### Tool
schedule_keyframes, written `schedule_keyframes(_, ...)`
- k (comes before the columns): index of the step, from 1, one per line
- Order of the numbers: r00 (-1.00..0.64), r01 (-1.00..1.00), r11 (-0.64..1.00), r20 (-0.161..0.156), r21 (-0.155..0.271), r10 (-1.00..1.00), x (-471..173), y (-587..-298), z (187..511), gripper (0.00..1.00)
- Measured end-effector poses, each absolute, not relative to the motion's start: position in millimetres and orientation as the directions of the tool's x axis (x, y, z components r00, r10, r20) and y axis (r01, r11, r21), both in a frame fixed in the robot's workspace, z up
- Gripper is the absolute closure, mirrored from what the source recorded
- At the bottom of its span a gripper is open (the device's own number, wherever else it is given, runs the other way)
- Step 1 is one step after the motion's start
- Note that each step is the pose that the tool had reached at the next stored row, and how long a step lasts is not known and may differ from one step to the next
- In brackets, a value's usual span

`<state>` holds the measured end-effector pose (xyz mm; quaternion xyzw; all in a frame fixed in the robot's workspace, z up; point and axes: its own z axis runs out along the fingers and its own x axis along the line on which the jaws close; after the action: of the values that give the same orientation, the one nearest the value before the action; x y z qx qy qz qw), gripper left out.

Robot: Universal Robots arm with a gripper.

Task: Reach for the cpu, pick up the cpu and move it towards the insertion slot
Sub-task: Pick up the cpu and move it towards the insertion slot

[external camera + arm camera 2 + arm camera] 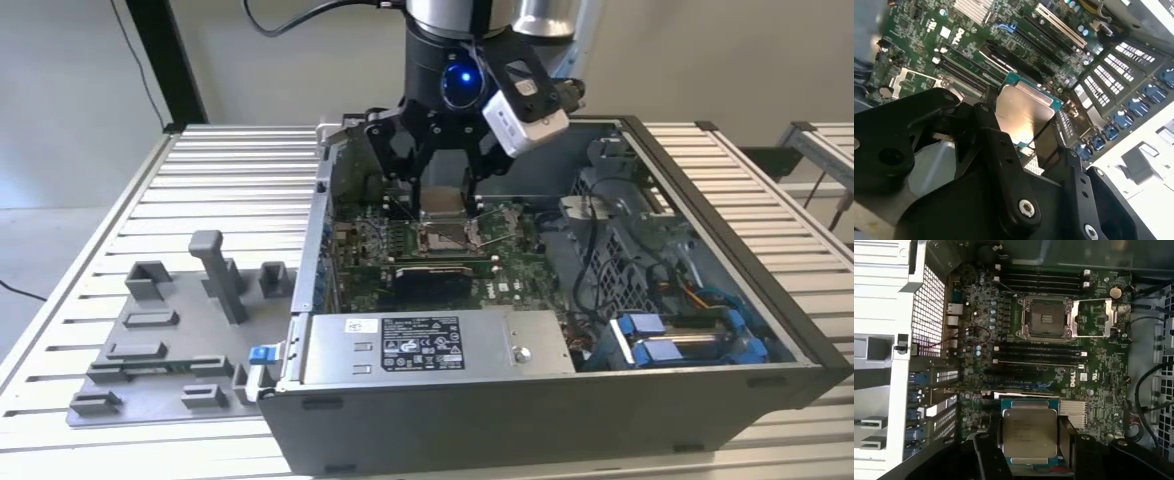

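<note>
I see the gripper (pixel 445 200) lowered into the open computer case (pixel 694 395), its black fingers (pixel 985 450) pinching the cpu (pixel 1030 435) by two opposite edges. In both wrist views the cpu (pixel 1021 112) is clear of the board, silvery face showing, with a green rim around it.

The insertion slot (pixel 1046 320) lies on the green motherboard (pixel 1104 370), apart from the cpu, with its metal frame hinged open beside it and its beige-grey centre exposed. In the exterior view the cpu (pixel 442 199) hangs just above the insertion slot (pixel 445 238).

Writing: I see a white label with dark print on the silver power supply box (pixel 427 345) at the case's near edge, and white lettering on the motherboard; I leave both unread.

Surface: the case rests on a ribbed light-grey table (pixel 234 190). On the exterior view's left, a grey fixture plate (pixel 167 345) with upright blocks lies on the table beside the case. A pale wall stands behind.

Inside the case: black memory slots (pixel 1039 357), bundled cables (pixel 601 260) and blue drive brackets (pixel 674 345).
</note>
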<state>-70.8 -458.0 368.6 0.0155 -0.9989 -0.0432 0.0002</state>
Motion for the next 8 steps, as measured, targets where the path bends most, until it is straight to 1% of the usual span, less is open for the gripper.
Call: schedule_keyframes(8,-1.0,-0.031,0.996,-0.001,0.086,-0.031,-51.8,-457.7,368.5,1.0)
